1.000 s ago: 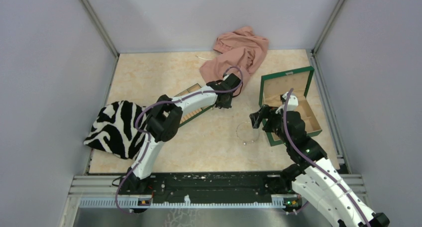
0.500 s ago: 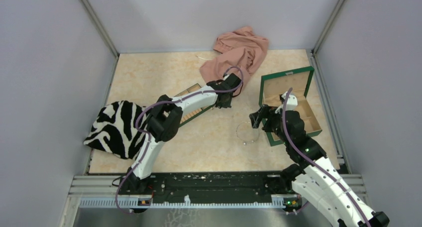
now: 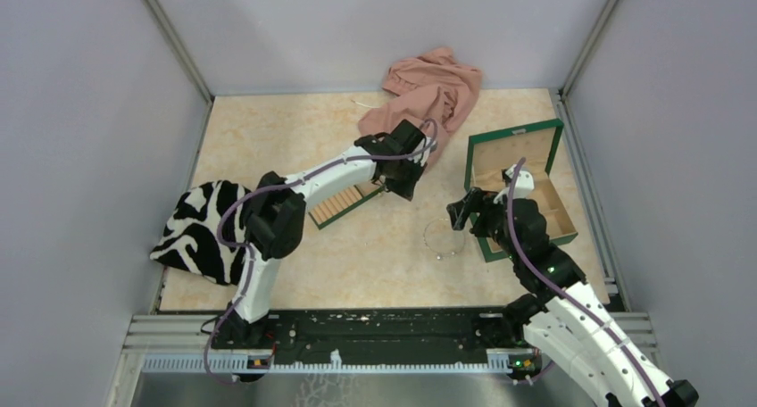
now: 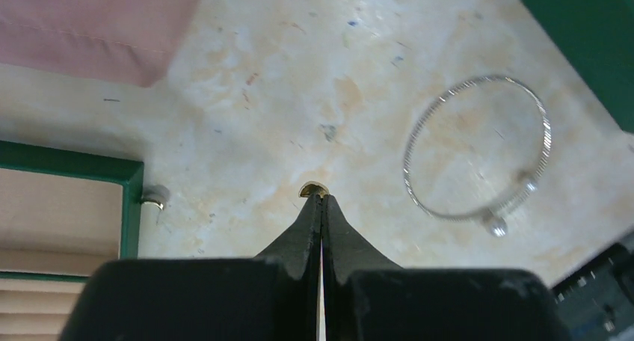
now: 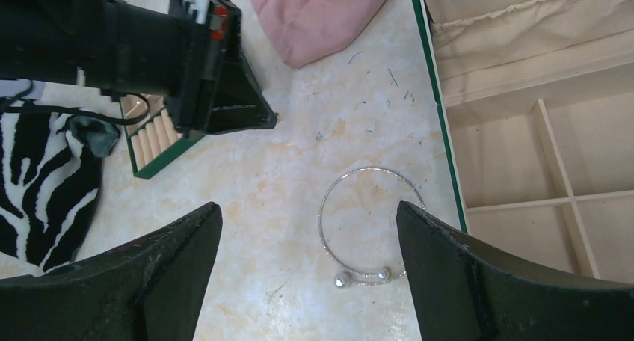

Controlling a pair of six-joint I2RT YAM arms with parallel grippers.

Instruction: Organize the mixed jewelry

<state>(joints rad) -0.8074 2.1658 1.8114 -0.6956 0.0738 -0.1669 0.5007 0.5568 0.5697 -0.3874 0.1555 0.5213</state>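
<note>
A thin silvery loop (image 4: 410, 148) with two small bead ends lies flat on the table, also in the right wrist view (image 5: 321, 214) and the top view (image 3: 427, 237). My left gripper (image 4: 321, 199) is shut, and a tiny gold-coloured piece (image 4: 313, 188) is pinched at its tips, above the table left of the loop. In the top view it (image 3: 399, 186) is near the slotted tray's far end. Another small shiny piece (image 4: 153, 197) lies by the tray's corner. My right gripper (image 5: 308, 208) is open and empty, its fingers spread to either side of the loop from above.
The green wooden compartment box (image 3: 471, 161) stands open just right of the loop, its rim in the right wrist view (image 5: 437, 131). The green-edged slotted tray (image 3: 344, 202) lies left of centre. A pink cloth (image 3: 428, 90) lies at the back, a zebra cloth (image 3: 205, 228) at the left.
My left arm has risen a little, and its wrist has turned. The right arm and the loop have not moved.
</note>
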